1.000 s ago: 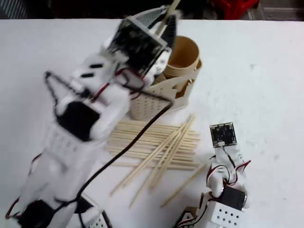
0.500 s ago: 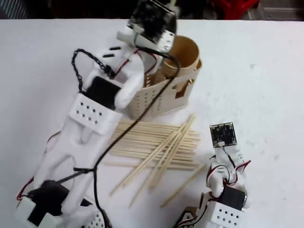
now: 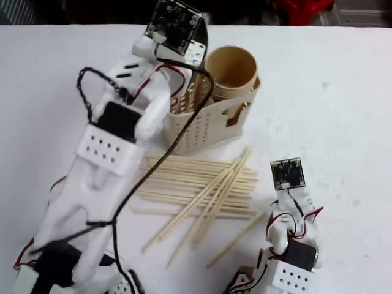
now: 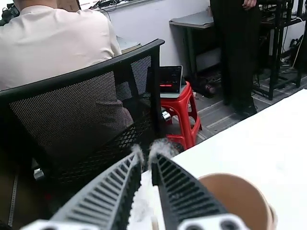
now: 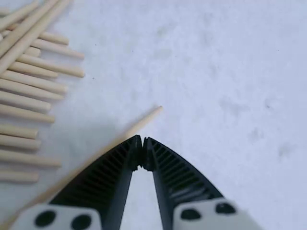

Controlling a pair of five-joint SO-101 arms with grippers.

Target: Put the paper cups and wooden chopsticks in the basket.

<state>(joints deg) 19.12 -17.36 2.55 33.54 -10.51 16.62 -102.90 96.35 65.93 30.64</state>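
High view: the cream perforated plastic basket (image 3: 208,125) is being shown upright on the white counter (image 3: 331,110), stacked brown paper cups (image 3: 231,67) sitting inside. Pale wooden chopsticks (image 3: 202,190) are lying piled just beside it. The left claw (image 4: 147,154) is being held slightly parted, empty, above the cups; the right claw (image 5: 143,143) is being held clenched on nothing, over one stray chopstick (image 5: 139,122).

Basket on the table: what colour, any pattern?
The cream plastic basket has rows of small holes in its walls; the high view shows it best.
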